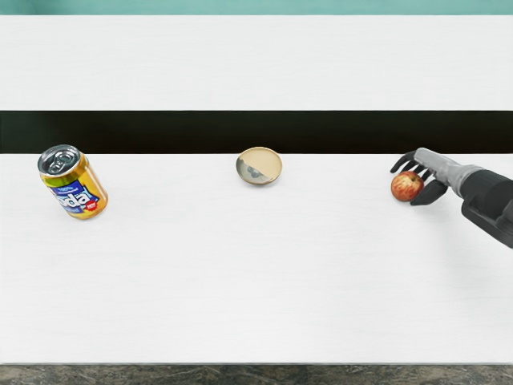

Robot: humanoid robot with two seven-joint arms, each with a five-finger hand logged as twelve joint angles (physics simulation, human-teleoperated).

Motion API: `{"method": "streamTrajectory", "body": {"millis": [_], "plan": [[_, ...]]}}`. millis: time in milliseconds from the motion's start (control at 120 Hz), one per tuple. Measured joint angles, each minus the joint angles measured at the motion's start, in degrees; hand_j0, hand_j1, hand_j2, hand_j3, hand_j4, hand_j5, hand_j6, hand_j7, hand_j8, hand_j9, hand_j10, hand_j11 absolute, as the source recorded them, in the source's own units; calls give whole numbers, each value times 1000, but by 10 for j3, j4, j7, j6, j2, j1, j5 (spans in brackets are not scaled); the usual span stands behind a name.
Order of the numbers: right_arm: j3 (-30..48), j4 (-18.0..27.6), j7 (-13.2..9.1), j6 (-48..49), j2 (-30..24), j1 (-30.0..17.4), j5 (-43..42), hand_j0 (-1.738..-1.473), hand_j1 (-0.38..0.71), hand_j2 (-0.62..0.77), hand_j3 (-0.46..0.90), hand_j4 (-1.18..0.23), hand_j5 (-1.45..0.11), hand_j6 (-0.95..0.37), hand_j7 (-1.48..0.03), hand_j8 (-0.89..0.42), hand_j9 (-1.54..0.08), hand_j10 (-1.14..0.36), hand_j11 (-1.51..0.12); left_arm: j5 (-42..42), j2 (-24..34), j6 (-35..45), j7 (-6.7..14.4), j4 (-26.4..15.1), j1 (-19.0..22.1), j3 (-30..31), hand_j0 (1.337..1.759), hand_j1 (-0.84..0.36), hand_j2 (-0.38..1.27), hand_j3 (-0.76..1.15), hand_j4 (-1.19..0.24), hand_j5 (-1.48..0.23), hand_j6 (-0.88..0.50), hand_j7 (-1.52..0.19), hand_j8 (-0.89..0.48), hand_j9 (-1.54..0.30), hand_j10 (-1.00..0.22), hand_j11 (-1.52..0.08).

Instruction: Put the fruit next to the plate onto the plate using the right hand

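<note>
Right hand (423, 175), entering from the right edge, is shown with fingers (405, 165) spread and loosely cupped about the far and right sides of the apple (406, 186); a closed grip is not seen. The apple is set on the tabletop (256, 273), well to the right of the plate (240, 167) and level with it. No long axis is offered by the round fruit. A leftward carry to the plate is judged outstanding. A soda can (72, 183) is placed well left of the plate.
</note>
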Motion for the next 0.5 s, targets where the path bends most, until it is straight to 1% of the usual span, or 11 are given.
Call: {"method": "streamTrajectory", "body": {"millis": [200,250,342,417,500], "plan": [[1,-1,0,0,7,0,2,-1657,213,-75,0,-484,-629,-477,-627,-485,-627,-485,-626,0,0,0,0,0,0,0,1658,55,49,0,-245,-318,-245,-318,-245,-318,-245,-318],[1,-1,0,0,8,1,2,-1656,228,-55,0,-509,-661,-456,-659,-510,-660,-510,-659,0,0,0,0,0,0,0,1658,55,49,0,-245,-318,-245,-318,-245,-318,-245,-318],[1,-4,0,0,9,1,3,-1654,248,-9,0,-559,-742,-425,-733,-477,-742,-562,-742,0,0,0,0,0,0,0,1658,55,49,0,-245,-318,-245,-318,-245,-318,-245,-318],[1,-6,1,0,10,2,4,-1653,268,55,0,-538,-823,-405,-805,-459,-823,-610,-823,0,0,0,0,0,0,0,1658,55,49,0,-245,-318,-245,-318,-245,-318,-245,-318],[2,-8,1,1,10,3,5,-1651,281,71,0,-478,-909,-358,-877,-413,-905,-656,-907,0,0,0,0,0,0,0,1658,55,49,0,-245,-318,-245,-318,-245,-318,-245,-318]]}}
